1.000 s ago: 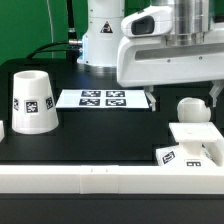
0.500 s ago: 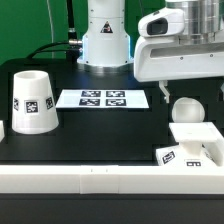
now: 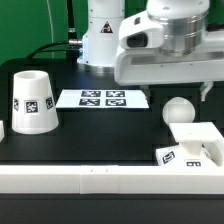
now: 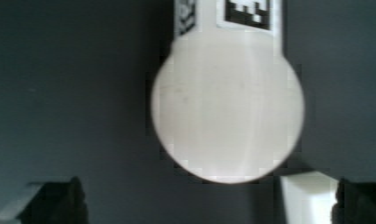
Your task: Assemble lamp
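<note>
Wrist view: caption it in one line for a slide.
Open gripper hovers above the white lamp bulb on the black table.

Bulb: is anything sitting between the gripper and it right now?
Nothing visible does. In the wrist view the bulb lies just ahead of the open gripper, with black table and other white pieces around it. The fingertips are spread wider than the bulb's rounded end.
</note>
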### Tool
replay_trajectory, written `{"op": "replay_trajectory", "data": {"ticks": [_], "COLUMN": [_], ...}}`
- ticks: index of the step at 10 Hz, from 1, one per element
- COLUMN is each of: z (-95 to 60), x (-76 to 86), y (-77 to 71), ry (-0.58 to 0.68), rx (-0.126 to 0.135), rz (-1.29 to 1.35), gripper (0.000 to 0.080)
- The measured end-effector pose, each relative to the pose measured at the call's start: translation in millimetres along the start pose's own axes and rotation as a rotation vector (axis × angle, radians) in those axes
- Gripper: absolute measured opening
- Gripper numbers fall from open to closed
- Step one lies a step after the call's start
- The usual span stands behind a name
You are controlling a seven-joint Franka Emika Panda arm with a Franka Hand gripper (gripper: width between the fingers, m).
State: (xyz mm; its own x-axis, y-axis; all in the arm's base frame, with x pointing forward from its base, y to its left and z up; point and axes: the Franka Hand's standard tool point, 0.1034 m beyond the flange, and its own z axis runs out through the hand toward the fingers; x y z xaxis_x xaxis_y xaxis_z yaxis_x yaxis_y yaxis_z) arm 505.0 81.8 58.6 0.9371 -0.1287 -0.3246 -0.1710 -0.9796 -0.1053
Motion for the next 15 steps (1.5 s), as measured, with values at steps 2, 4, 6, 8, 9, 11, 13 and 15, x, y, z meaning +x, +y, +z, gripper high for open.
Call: {"op": "replay_trajectory", "data": {"ticks": [2, 4, 6, 8, 9, 11, 13, 15], "z": [2.0, 5.0, 15.3, 36.3, 45.1, 57.4, 63.4, 63.6], "x": [-3.4, -7.2, -10.3, -31.0, -35.8, -33.1, -36.2, -35.7], "y": [-2.0, 4.3, 24.1, 41.7, 42.5, 45.4, 45.3, 43.9], "ry": [-0.145, -0.267, -0.387, -0.552, -0.61, -0.591, -0.588, -0.587], "rx": [-0.003, 0.004, 0.026, 0.03, 0.024, 0.022, 0.019, 0.019], "rz": [0.0, 0.003, 0.006, 0.026, 0.042, 0.059, 0.053, 0.045], "gripper": [0.0698, 0.0698, 0.0698, 0.0698, 0.0698, 0.0698, 0.0657, 0.0574]}}
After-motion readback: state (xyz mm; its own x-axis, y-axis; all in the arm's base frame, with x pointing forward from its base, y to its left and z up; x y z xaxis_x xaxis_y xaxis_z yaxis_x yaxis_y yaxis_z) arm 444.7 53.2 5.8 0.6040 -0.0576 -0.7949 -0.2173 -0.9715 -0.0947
